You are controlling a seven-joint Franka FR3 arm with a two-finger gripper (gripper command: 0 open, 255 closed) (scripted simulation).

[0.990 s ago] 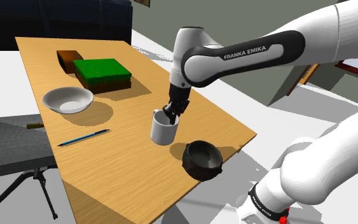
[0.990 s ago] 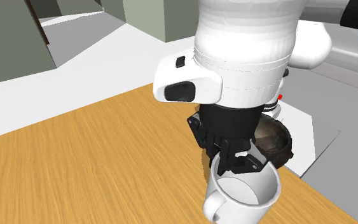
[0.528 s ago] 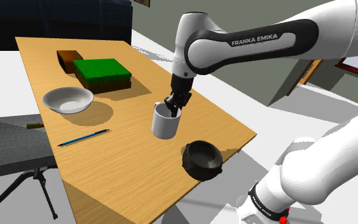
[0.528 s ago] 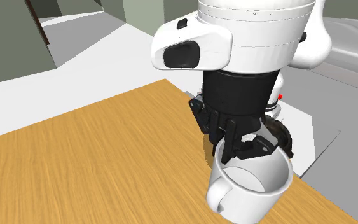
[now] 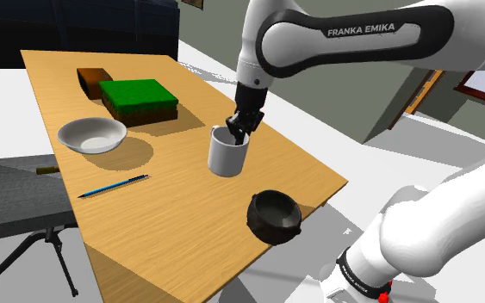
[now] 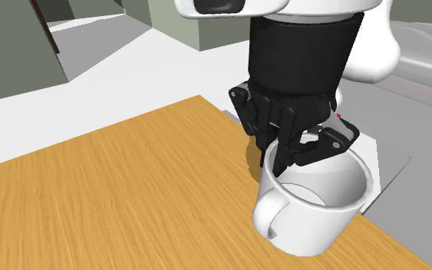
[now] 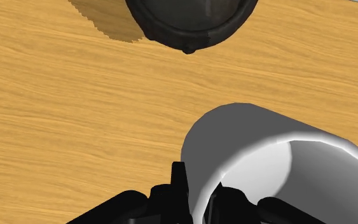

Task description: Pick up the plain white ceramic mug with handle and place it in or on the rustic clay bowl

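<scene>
A plain white mug hangs a little above the wooden table, slightly tilted. My gripper is shut on its rim, one finger inside and one outside. In the second exterior view the mug shows its handle on the view's left, under the black gripper. The bowl is dark, nearly black, and sits near the table's edge closest to my base. In the wrist view the bowl lies beyond the held mug and gripper.
A white bowl, a green-topped block, a brown block and a blue pencil lie on the table toward the shoulder view's left. The dark bowl sits close to the table's edge.
The gripper has risen with the mug clasped in it, lifting the mug up from the table. The dark bowl has not moved.
</scene>
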